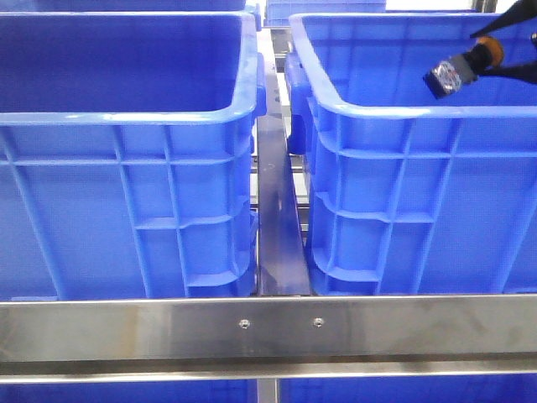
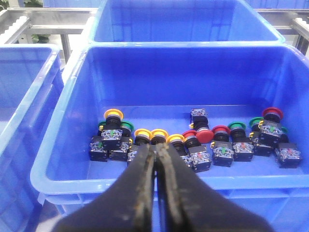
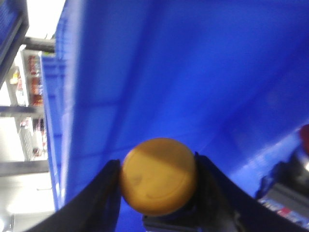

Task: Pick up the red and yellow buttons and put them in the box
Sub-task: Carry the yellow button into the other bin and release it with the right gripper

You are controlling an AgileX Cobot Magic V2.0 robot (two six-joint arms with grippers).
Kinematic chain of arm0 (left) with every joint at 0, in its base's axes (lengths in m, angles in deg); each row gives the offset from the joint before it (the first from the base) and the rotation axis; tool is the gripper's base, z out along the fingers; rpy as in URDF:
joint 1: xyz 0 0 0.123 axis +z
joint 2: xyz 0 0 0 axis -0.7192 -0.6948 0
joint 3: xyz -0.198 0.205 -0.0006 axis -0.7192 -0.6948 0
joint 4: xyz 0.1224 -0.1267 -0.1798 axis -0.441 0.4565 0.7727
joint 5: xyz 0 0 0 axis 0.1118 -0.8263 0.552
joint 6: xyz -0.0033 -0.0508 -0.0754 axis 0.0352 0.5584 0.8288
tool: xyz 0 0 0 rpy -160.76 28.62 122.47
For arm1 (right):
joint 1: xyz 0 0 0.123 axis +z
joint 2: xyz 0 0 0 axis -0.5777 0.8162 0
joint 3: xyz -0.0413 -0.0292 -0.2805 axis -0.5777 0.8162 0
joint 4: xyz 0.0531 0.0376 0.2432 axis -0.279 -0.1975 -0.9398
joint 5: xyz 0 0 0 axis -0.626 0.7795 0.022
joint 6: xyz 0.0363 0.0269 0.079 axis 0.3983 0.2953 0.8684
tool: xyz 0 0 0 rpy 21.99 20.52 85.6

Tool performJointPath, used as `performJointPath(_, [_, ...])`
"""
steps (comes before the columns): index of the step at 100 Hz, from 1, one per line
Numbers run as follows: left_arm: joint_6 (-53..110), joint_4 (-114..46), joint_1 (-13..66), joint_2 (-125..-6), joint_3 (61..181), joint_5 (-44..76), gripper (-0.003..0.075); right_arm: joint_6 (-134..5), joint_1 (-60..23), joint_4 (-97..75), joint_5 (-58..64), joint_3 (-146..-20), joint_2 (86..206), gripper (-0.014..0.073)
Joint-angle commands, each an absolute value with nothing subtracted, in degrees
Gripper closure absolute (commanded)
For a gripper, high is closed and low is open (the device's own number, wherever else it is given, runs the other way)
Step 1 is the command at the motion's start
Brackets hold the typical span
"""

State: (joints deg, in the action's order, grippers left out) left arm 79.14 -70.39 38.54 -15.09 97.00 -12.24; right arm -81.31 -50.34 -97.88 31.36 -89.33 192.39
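Now right end effector [image 3: 159, 193] grips yellow button [image 3: 158, 176] betw. fingers; left end effector [image 2: 155, 159] closed, empty.

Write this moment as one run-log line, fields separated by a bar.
right end effector: shut on yellow button, over right bin | left end effector: shut, empty, above bin of buttons | step: carrying

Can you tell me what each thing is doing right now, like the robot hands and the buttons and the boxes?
Right gripper: shut on a yellow button, held up inside the right bin.
Left gripper: shut, empty, fingers together.
Button pile: lying on the bin floor.
Left bin: contents hidden.
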Motion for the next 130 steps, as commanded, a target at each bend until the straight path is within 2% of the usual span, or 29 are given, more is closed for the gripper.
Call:
performJointPath(1, [79.7, -70.7, 38.8, -15.9, 98.4, -7.5, 0.0739, -80.1, -50.7, -102.1, 32.5, -90.6, 190.5, 0.0456])
performJointPath(32, [79.7, -70.7, 38.8, -15.9, 98.4, -7.5, 0.0739, -73.1, -50.6, -102.1, 30.3, -90.6, 193.6, 0.0456])
performJointPath(75, [79.7, -70.7, 39.6, -15.9, 98.4, -7.5, 0.0739, -72.9, -50.6, -102.1, 28.7, -90.7, 194.1, 0.0447])
performJointPath(89, [79.7, -70.7, 39.6, -15.9, 98.4, -7.5, 0.0739, -72.9, -50.6, -102.1, 28.9, -90.7, 194.1, 0.0361])
performJointPath(112, [79.7, -70.7, 39.6, -15.9, 98.4, -7.5, 0.0739, -72.9, -50.6, -102.1, 30.0, -90.7, 194.1, 0.0121])
performJointPath(130, [79.7, -70.7, 39.6, -15.9, 98.4, -7.5, 0.0739, -72.9, -50.6, -102.1, 30.9, -90.7, 194.1, 0.0102])
